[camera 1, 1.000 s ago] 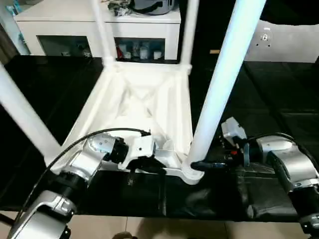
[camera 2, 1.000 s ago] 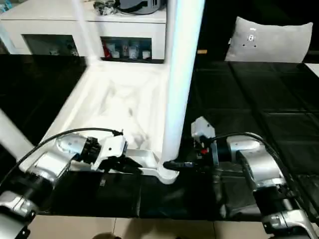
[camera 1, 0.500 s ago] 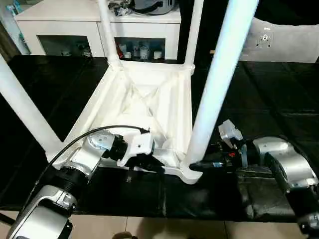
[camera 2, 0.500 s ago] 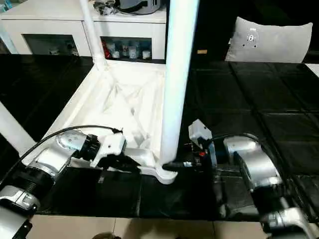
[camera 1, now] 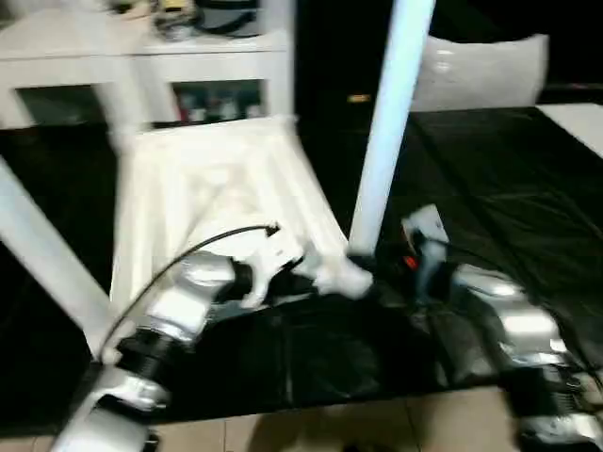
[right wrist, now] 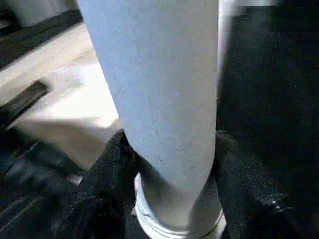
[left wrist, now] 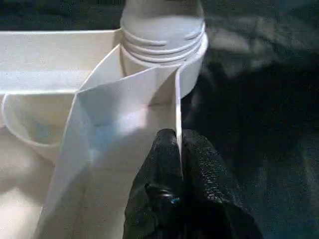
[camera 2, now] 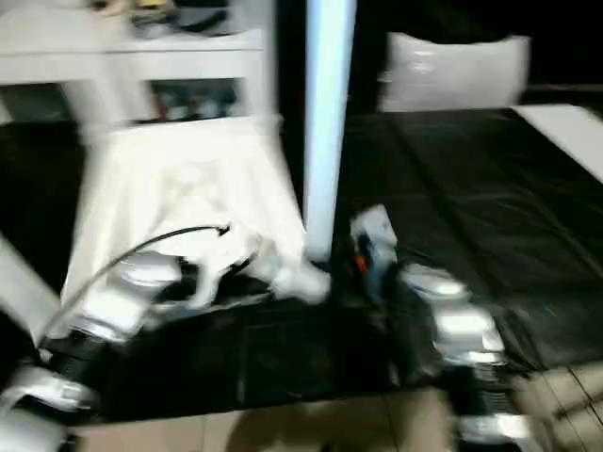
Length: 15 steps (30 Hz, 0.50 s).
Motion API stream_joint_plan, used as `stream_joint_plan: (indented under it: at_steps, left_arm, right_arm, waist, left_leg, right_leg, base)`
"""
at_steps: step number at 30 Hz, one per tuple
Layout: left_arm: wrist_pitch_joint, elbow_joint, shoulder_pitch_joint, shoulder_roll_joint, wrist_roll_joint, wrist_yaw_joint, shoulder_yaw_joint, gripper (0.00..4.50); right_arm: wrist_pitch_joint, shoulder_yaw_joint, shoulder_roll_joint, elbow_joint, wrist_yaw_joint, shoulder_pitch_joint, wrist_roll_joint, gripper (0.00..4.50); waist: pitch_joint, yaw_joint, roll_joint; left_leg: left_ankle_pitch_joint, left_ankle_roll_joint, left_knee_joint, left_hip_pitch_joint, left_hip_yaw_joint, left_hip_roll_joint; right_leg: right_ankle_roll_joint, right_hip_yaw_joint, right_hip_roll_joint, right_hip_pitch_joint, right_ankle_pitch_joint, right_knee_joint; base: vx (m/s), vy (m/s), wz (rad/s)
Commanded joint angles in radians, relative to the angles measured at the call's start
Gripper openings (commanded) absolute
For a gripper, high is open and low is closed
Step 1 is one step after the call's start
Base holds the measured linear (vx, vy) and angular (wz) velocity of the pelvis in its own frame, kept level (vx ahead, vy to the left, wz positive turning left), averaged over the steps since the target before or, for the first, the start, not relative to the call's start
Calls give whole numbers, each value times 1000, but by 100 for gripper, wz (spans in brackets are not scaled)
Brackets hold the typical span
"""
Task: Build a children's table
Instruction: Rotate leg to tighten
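From the head views, the children's table lies upside down on the black-covered bench, its ribbed white underside facing up and its near edge close to the bench's front edge, beyond which a strip of pale floor shows. A near-right leg stands upright in its corner socket; another leg slants up at the near-left corner, and two more rise at the far corners. The left pincer reaches in from the left along the near edge of the top, just beside that socket, while the right pincer comes in from the right at the foot of the near-right leg. To the right of the table the black cover lies open and bare; behind it stands a pale cushion-like thing, and behind the table a white cabinet. In the left wrist view, the left pincer is pinched narrow on a thin upright rib of the tabletop's underside, one black finger on each face of it; the rib runs to the round socket, where the leg's ringed base sits, with dark bench cover on the outer side. In the right wrist view, the right pincer clasps the leg low down, its two black fingers touching opposite sides just above the ringed base
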Motion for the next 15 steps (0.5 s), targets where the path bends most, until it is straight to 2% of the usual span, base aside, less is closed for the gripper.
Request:
stream_joint_plan:
  at_steps: [1, 2, 4, 6, 7, 8, 9, 10, 12, 15]
  left_arm:
    - [-19, -53, -49, -95, -23, 74, -15, 0]
    - [-23, -40, -61, -111, -8, 114, -14, 0]
    - [-42, -28, -81, -135, 8, 147, -19, 0]
    - [-25, -53, -75, -142, 6, 147, -17, 0]
    - [-16, -61, -72, -142, 7, 148, -16, 0]
    - [-18, -64, -69, -138, 8, 147, -16, 0]
    - [-26, -65, -61, -118, 10, 137, -16, 0]
    - [-25, -66, -59, -114, 12, 137, -16, 0]
    - [-19, -73, -52, -102, 10, 125, -17, 0]
    - [-32, -72, -44, -77, 7, 99, -15, 0]
  right_arm:
    - [13, 30, 72, 63, -98, -33, -11, 192]
    - [-7, 29, 84, 80, -123, -44, -24, 192]
    - [-60, 34, 90, 104, -144, -57, -52, 248]
    - [-62, 11, 101, 90, -163, -50, -50, 264]
    - [-63, 5, 102, 83, -164, -47, -47, 264]
    - [-64, -2, 98, 73, -159, -40, -41, 283]
    - [-96, -1, 64, 50, -117, -17, -38, 283]
    - [-106, 0, 55, 46, -109, -12, -38, 303]
    - [-123, -5, 32, 43, -97, -2, -38, 313]
    - [-160, -18, -17, 37, -34, 16, -22, 334]
  waist:
    - [-56, -3, -1]
    - [-59, -5, -3]
    - [-62, 0, 0]
    - [-66, 6, 1]
    - [-68, 8, 1]
    - [-70, 14, 0]
    - [-71, 21, 4]
    - [-73, 23, 1]
    - [-75, 39, -1]
    - [-79, 53, 4]
  left_leg:
    - [-341, 40, -68, 1, -15, 8]
    - [-345, 42, -63, 5, -13, 3]
    - [-320, 54, -63, 4, -11, 3]
    - [-275, 67, -71, -10, -13, 12]
    - [-263, 69, -71, -7, -12, 14]
    - [-236, 75, -71, -6, -10, 16]
    - [-211, 81, -70, -8, -8, 16]
    - [-199, 85, -69, -8, -6, 17]
    - [-146, 102, -66, -14, -4, 17]
    - [-94, 121, -62, -17, -2, 18]
  right_leg:
    - [-40, 14, -46, 46, -575, -106]
    - [-41, 12, -48, 46, -578, -108]
    - [-50, 16, -51, 47, -550, -107]
    - [-87, 28, -54, 58, -452, -88]
    - [-98, 31, -55, 56, -427, -85]
    - [-125, 37, -56, 56, -375, -77]
    - [-144, 42, -55, 58, -334, -69]
    - [-150, 44, -55, 59, -312, -66]
    - [-173, 49, -54, 64, -255, -53]
    - [-183, 51, -56, 65, -208, -47]
  base:
    - [0, 0, 0]
    - [0, 0, 0]
    - [0, 0, 0]
    - [0, 0, 0]
    - [0, 0, 0]
    - [0, 0, 0]
    - [0, 0, 0]
    - [0, 0, 0]
    - [0, 0, 0]
    - [0, 0, 0]
